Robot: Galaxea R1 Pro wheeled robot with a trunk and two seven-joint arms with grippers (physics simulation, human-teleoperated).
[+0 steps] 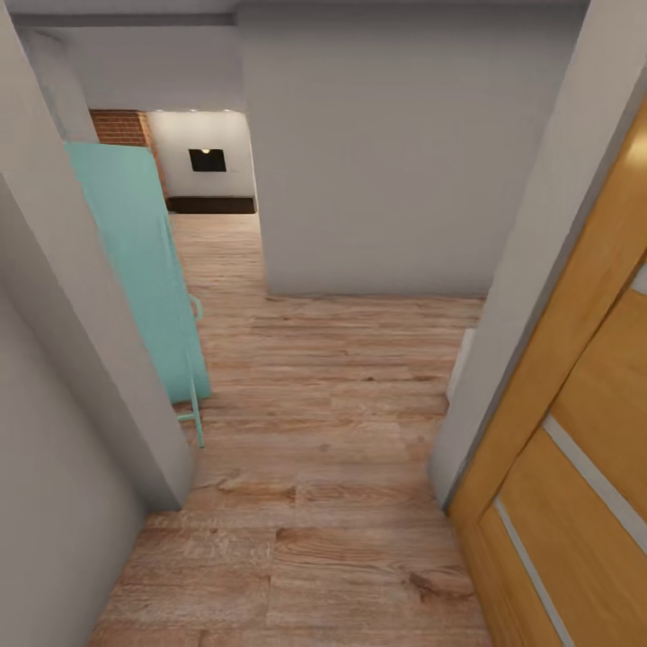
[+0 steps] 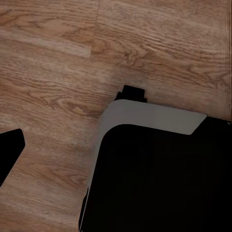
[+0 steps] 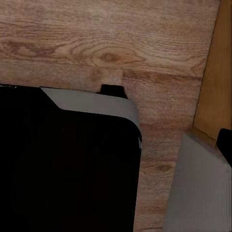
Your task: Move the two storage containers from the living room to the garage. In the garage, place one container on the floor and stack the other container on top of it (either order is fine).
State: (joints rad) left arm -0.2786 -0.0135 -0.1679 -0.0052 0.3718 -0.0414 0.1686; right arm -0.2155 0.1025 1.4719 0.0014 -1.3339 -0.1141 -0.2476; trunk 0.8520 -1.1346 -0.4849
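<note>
The two storage containers were not to be seen at this moment, so where they stood could not be told from these views; the robot was on its way through a passage. Judging from the task alone, such bins should be light, thin-walled and a little flexible, with smooth plastic that can slip. The best hold would probably be on the rim of a long wall, or one gripper on each short end, so the bin does not twist or bend.

The wood floor (image 1: 323, 503) ran forward from the robot. Left of this floor stood a grey wall corner (image 1: 108, 377), and behind that corner stood a pale green folded ironing board with thin legs. Right of the floor was an orange wooden door (image 1: 575, 431) with pale strips, just beside a grey door frame (image 1: 521, 296). Ahead, the floor met a grey wall (image 1: 395, 162) and turned to its left side toward a far room with a brick wall (image 1: 121, 128) and a small dark square (image 1: 208, 160) on a white wall.

In the wrist views the robot's dark base (image 2: 159, 179) with its pale grey edge hung over the wood floor. The fingers of both grippers were not clear, so I cannot tell if they were spread or pressed together.
</note>
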